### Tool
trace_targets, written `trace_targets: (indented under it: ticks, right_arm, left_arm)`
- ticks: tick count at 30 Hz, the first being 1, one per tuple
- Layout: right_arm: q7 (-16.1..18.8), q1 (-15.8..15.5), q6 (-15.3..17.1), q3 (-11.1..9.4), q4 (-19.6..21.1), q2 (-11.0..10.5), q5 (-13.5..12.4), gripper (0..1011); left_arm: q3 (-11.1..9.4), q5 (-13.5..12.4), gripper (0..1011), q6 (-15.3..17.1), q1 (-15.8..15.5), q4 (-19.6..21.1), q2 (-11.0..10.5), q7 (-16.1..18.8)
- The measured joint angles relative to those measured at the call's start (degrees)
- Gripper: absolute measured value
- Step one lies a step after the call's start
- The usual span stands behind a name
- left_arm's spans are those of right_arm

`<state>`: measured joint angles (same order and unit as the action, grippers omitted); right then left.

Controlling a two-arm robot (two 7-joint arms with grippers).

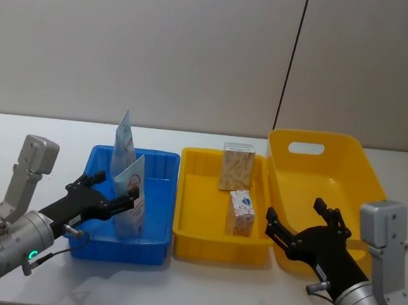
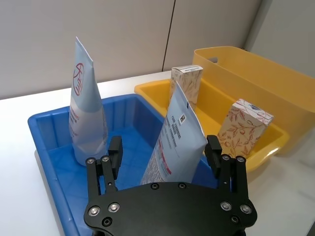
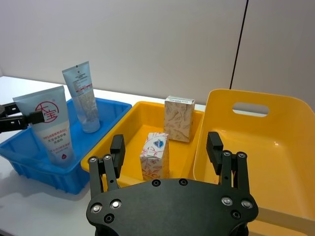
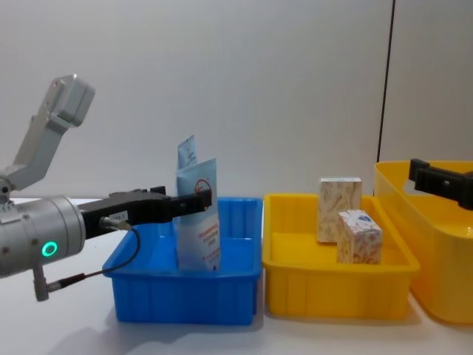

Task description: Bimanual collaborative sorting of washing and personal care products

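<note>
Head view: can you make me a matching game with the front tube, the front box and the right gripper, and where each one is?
Things:
1. front tube
2. front box
3. right gripper

Places:
A. in the yellow tray
B. at the big yellow bin
C. in the blue bin, between the fingers of the left gripper

Pairs: 1-C, 2-A, 3-B

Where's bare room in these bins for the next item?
Big yellow bin: bare floor. Middle yellow tray: free left of the two cartons. Blue bin: free along its right wall; the tubes and left gripper crowd the rest.
</note>
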<state>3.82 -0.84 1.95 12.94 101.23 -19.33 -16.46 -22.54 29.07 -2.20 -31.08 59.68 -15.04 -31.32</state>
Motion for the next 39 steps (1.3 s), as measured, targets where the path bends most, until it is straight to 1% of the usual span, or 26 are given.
trace_targets:
  ticks: [12, 15, 24, 28, 32, 34, 36, 37, 38, 39]
  right_arm:
    - [0.00, 0.00, 0.00, 0.00, 0.00, 0.00, 0.00, 1003]
    - [0.00, 0.00, 0.00, 0.00, 0.00, 0.00, 0.00, 1003]
    - [0.00, 0.00, 0.00, 0.00, 0.00, 0.00, 0.00, 1003]
    - [0.00, 0.00, 0.00, 0.00, 0.00, 0.00, 0.00, 1003]
    - [0.00, 0.00, 0.00, 0.00, 0.00, 0.00, 0.00, 1003]
    - [0.00, 0.00, 0.00, 0.00, 0.00, 0.00, 0.00, 1003]
    - [0.00, 0.00, 0.00, 0.00, 0.00, 0.00, 0.00, 1003]
    - [0.00, 0.00, 0.00, 0.00, 0.00, 0.00, 0.00, 1003]
    - [0.00, 0.00, 0.00, 0.00, 0.00, 0.00, 0.00, 1003]
    - [0.00, 0.00, 0.00, 0.00, 0.00, 0.00, 0.00, 1003]
  left_arm:
    - [-0.79, -0.24, 1001, 0.12, -2.75, -3.76, 1.68, -0.42]
    - [-1.14, -0.75, 1001, 0.24, -3.77, -5.10, 2.25, -0.45]
    - [-1.80, -1.86, 997, 1.03, -5.26, -6.95, 3.03, -0.38]
    - [-1.96, -2.19, 916, 1.26, -5.64, -7.40, 3.20, -0.34]
    - [-2.13, -2.48, 797, 1.46, -5.97, -7.82, 3.38, -0.26]
    - [-2.17, -2.54, 761, 1.51, -6.06, -7.93, 3.44, -0.24]
    - [-2.22, -2.62, 683, 1.56, -6.17, -8.06, 3.51, -0.21]
    - [-2.24, -2.64, 670, 1.58, -6.20, -8.09, 3.53, -0.21]
    - [-2.27, -2.69, 601, 1.62, -6.26, -8.17, 3.58, -0.19]
    - [-2.29, -2.72, 586, 1.64, -6.29, -8.21, 3.59, -0.18]
